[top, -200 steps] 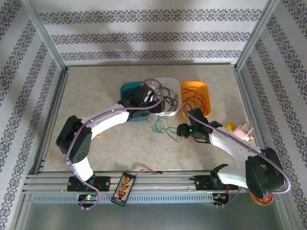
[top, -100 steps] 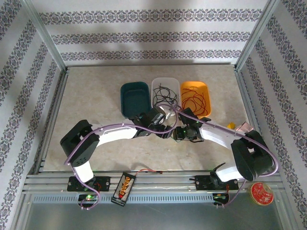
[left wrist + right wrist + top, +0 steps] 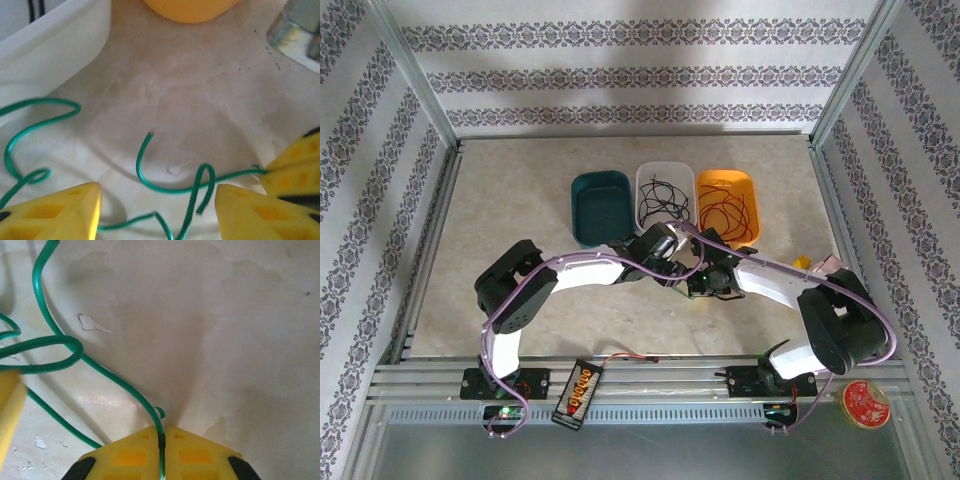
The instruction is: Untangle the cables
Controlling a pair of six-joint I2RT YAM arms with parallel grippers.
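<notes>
Right wrist, closer than overhead: green cable nipped in right pincer.

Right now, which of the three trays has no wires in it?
The teal tray, leftmost: empty. The white tray holds black wires, the orange tray red wires.

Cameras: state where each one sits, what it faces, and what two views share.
Top external: above and behind the bases, looking down on the table; left arm and right arm both show.
Left wrist: on the left arm, looking low across the table toward the white tray; the left gripper is open.
Right wrist: on the right arm, looking down at the table; the right gripper is shut on the green cable.
Shared: both wrist views show the green cable.
</notes>
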